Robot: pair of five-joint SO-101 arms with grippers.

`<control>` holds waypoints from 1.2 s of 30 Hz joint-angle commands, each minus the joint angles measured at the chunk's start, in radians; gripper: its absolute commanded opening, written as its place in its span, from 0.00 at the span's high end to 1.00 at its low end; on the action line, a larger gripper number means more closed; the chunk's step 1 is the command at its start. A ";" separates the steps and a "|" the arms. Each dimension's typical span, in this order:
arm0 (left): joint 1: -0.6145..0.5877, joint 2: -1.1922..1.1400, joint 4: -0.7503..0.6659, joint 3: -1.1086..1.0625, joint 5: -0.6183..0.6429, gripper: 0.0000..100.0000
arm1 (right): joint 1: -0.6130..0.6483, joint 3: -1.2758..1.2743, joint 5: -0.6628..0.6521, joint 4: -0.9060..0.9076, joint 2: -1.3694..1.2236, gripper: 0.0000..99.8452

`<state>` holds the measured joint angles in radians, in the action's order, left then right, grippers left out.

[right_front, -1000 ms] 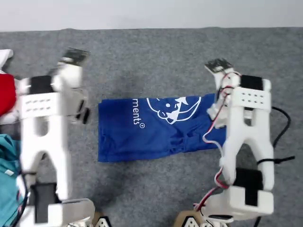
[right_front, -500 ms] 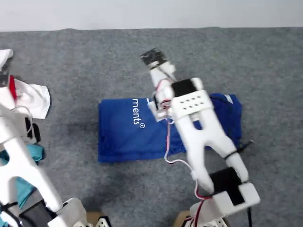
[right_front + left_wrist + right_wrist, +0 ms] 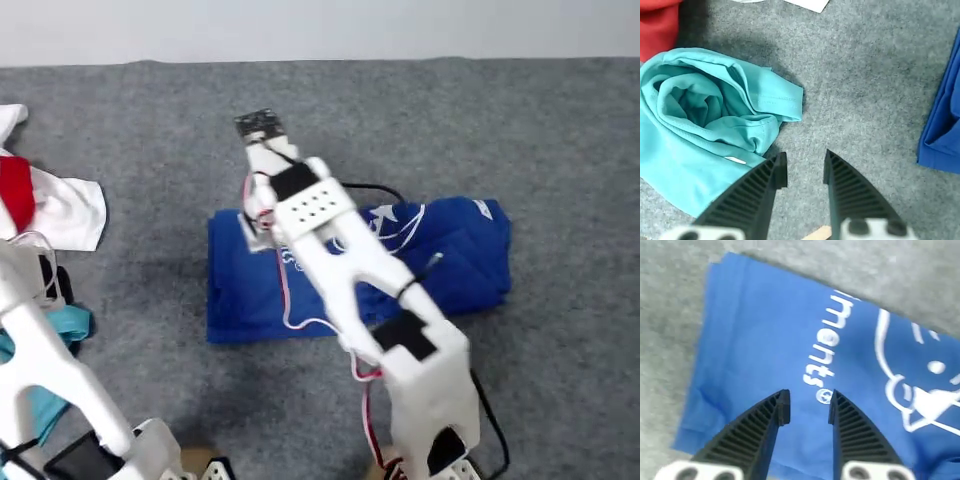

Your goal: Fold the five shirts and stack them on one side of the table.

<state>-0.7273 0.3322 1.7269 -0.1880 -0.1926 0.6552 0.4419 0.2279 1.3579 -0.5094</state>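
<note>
A folded blue shirt (image 3: 455, 262) with white print lies mid-table. My right arm (image 3: 340, 260) stretches across it, and my right gripper (image 3: 258, 220) hangs over its left part. In the right wrist view that gripper (image 3: 806, 402) stands open just above the printed blue shirt (image 3: 755, 340), holding nothing. My left arm (image 3: 40, 360) is at the table's left edge. My left gripper (image 3: 801, 167) is open over bare grey mat beside a crumpled teal shirt (image 3: 705, 125). The teal shirt (image 3: 72, 322) peeks out beside that arm.
A white and red shirt (image 3: 60, 210) lies bunched at the far left; red cloth (image 3: 657, 25) and the blue shirt's edge (image 3: 945, 125) also show. Grey mat (image 3: 560, 130) stretches open behind and to the right of the blue shirt.
My right arm swung left across the blue shirt, from its right end to its left part. My left arm swung away leftward to the teal shirt. The shirt itself stayed put.
</note>
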 commanded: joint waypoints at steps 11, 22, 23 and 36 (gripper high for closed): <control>0.005 0.041 -0.008 -0.096 0.006 0.86 | 0.159 0.818 0.167 0.348 -0.453 0.68; 0.003 0.041 -0.032 -0.154 0.006 0.86 | 0.245 0.980 0.167 0.351 -0.595 0.70; 0.003 0.041 -0.032 -0.154 0.006 0.86 | 0.245 0.979 0.167 0.341 -0.602 0.70; 0.003 0.041 -0.032 -0.156 0.006 0.86 | 0.239 0.979 0.137 0.262 -0.743 0.70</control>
<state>-0.7273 0.3383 1.7085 -0.3491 -0.1926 0.8899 1.3702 0.3767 1.6295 -1.2582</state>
